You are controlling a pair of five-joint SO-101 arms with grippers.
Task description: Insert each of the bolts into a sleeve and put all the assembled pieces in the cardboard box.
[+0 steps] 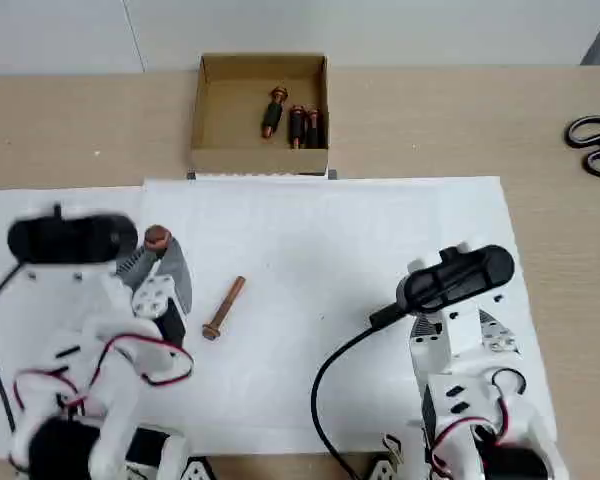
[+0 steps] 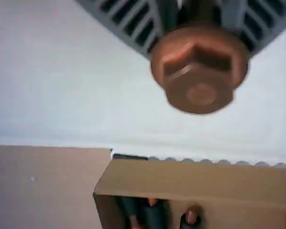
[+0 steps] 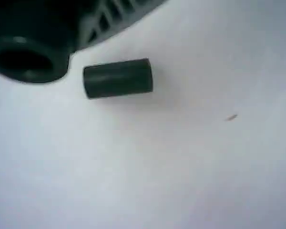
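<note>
My left gripper [image 1: 158, 250] is shut on a copper bolt [image 1: 157, 237], held over the left of the white sheet; its hex head [image 2: 200, 71] faces the left wrist camera. A second bolt [image 1: 224, 307] lies loose on the sheet just right of that gripper. On the right side of the sheet, my right gripper [image 3: 57, 43] is shut on a black sleeve [image 3: 25, 59], seen end-on with its bore showing. Another black sleeve [image 3: 117, 78] lies on its side close by. The cardboard box [image 1: 212, 110] at the back holds three assembled pieces [image 1: 295, 122].
A white sheet [image 1: 380, 250] covers the table in front of the box. Black scissors [image 1: 595, 143] lie at the far right edge of the table. The box's near wall [image 2: 190, 183] stands ahead of the left gripper.
</note>
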